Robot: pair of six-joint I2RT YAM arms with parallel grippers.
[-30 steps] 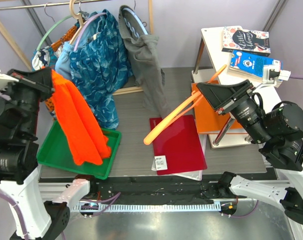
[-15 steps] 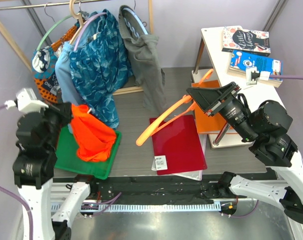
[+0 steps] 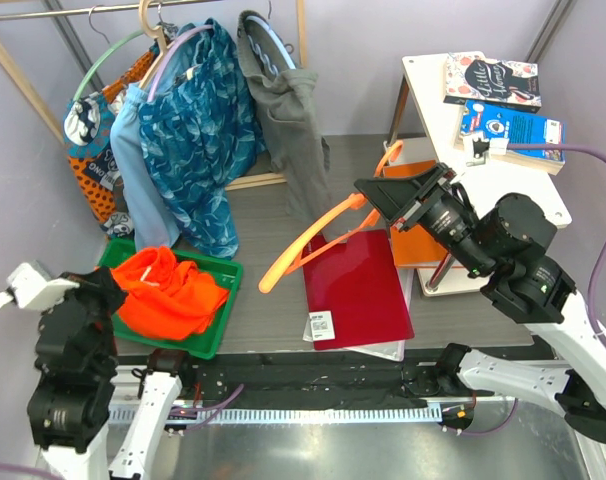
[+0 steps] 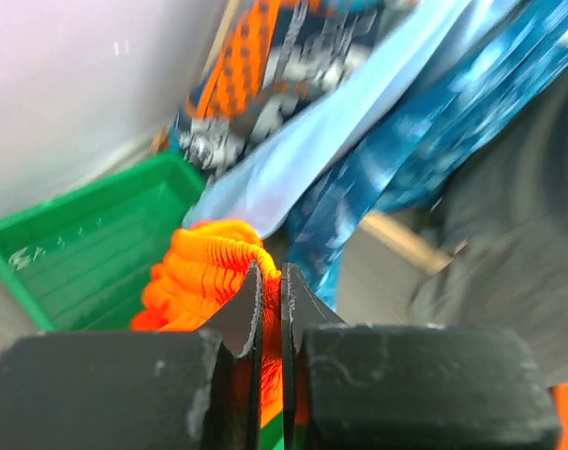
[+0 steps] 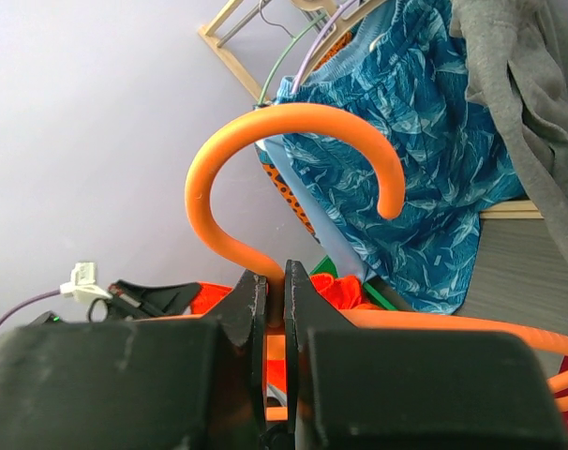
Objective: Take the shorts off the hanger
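The bright orange shorts (image 3: 170,291) lie bunched in the green tray (image 3: 211,332) at the front left. My left gripper (image 3: 116,283) sits low at their left edge. In the left wrist view that gripper (image 4: 272,277) is shut on a fold of the shorts (image 4: 209,262). The thin orange hanger (image 3: 305,240) hangs bare above the table's middle, apart from the shorts. My right gripper (image 3: 381,200) is shut on its neck. The right wrist view shows the hook (image 5: 265,122) curling above that gripper (image 5: 276,281).
A clothes rack at the back left carries a blue patterned garment (image 3: 203,130) and a grey garment (image 3: 293,120). A red folder (image 3: 355,285) lies mid-table. At the right, an orange board (image 3: 423,245) leans by a white side table (image 3: 433,90) with books (image 3: 503,100).
My left gripper has come down and toward the near edge, lowering the shorts from a hanging drape into a heap on the tray. The right gripper has carried the hanger a little left.
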